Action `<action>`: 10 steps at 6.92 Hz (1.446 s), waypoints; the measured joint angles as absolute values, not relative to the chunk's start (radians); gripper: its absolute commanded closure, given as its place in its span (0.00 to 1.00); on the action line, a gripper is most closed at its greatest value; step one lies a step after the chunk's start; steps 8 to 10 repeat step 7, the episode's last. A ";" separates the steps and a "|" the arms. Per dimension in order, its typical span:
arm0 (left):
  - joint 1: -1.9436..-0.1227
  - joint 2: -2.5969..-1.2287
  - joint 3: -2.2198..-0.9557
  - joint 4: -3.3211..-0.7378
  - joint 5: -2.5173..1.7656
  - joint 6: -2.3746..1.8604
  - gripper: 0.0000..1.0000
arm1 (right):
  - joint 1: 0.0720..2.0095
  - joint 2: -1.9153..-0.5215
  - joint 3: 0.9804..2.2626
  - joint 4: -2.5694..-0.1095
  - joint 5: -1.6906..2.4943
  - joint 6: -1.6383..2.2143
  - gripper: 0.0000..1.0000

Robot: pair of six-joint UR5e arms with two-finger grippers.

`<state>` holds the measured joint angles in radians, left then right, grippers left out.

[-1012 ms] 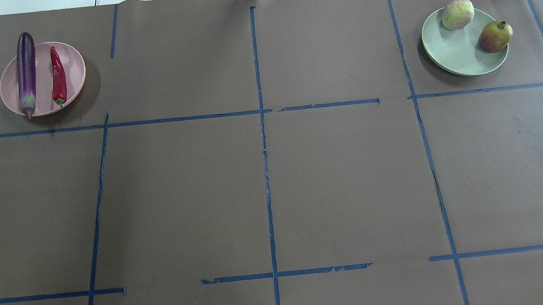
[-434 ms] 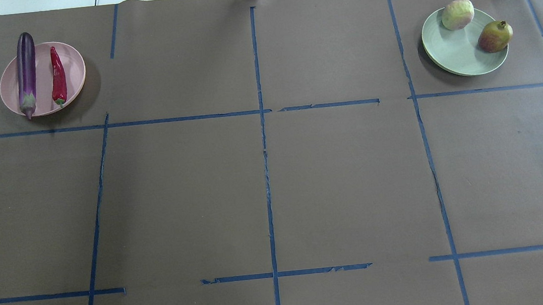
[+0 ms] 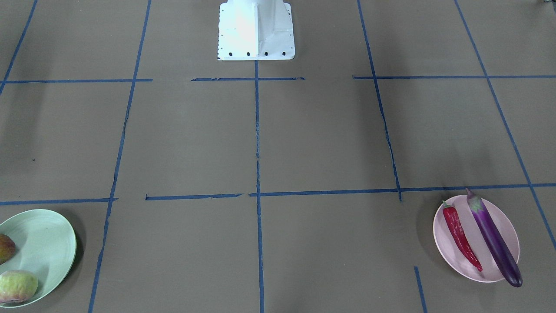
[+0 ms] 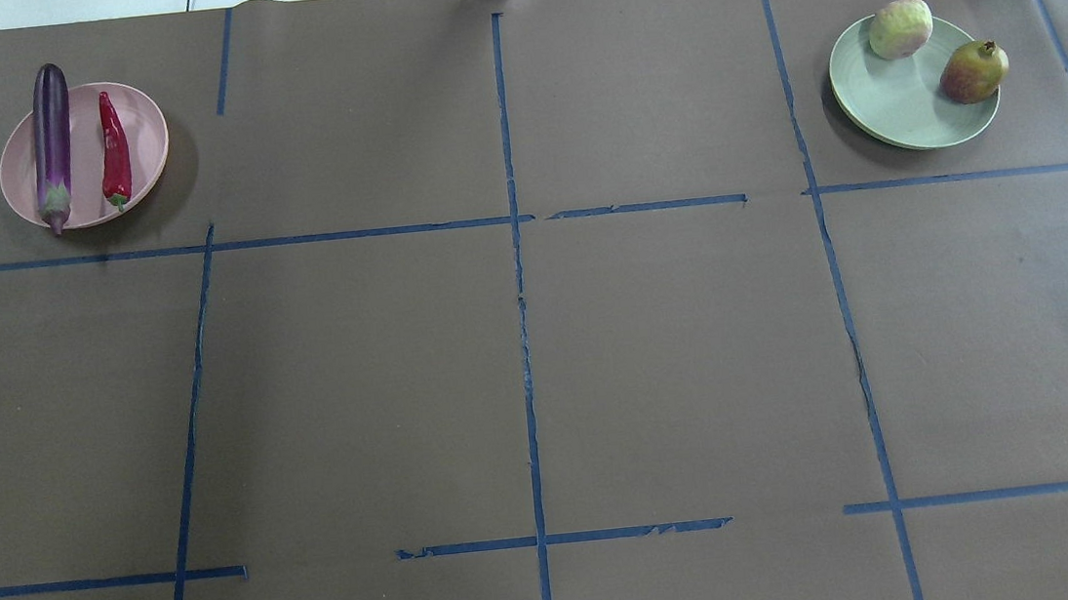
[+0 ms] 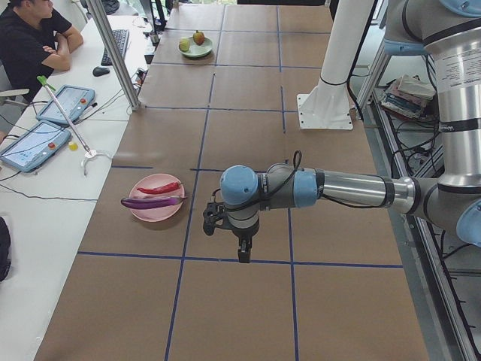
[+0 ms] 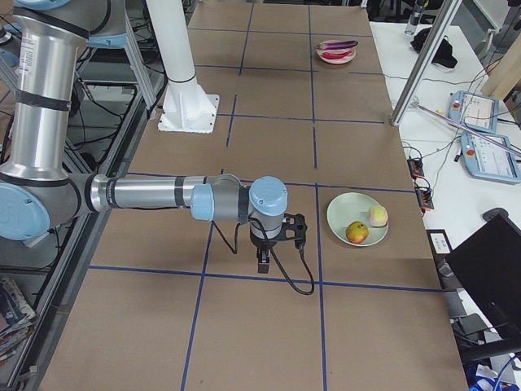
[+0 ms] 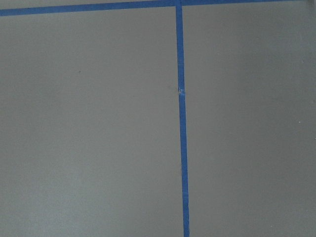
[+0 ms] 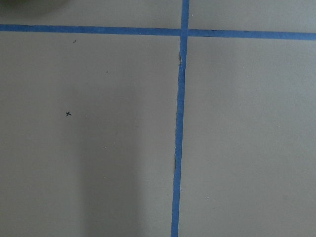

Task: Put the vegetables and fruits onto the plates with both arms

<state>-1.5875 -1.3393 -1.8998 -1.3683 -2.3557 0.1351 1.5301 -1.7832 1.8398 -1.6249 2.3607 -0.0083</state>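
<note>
Matte pink plate (image 4: 141,132) holds eggplant (image 4: 52,141) and chili (image 4: 114,149), green plate (image 4: 888,104) holds peach (image 4: 900,28) and pomegranate (image 4: 973,71): placing looks done to me. My left gripper (image 5: 244,256) and right gripper (image 6: 263,265) hang over the table (image 4: 676,355), whether clenched or released I cannot tell; next I'd just retreat

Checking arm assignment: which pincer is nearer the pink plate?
Left. The left pincer hangs close to the pink plate, on its robot side; the right pincer is far off, by the green plate.

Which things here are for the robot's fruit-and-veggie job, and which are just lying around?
For the job: eggplant, chili pepper, pink plate, pomegranate, peach-like fruit, green plate, left arm, right arm.
Just lying about: keyboard, computer mouse, tablets.
</note>
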 measured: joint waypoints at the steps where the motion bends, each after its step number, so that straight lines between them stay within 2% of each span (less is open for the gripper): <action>1: -1.588 -1.339 -1.901 -1.361 -2.358 0.135 0.00 | 1.529 -1.783 1.839 -1.623 2.359 -0.009 0.00; 10: -1.584 -1.369 -1.888 -1.356 -2.347 0.132 0.00 | 1.525 -1.744 1.825 -1.628 2.355 0.036 0.00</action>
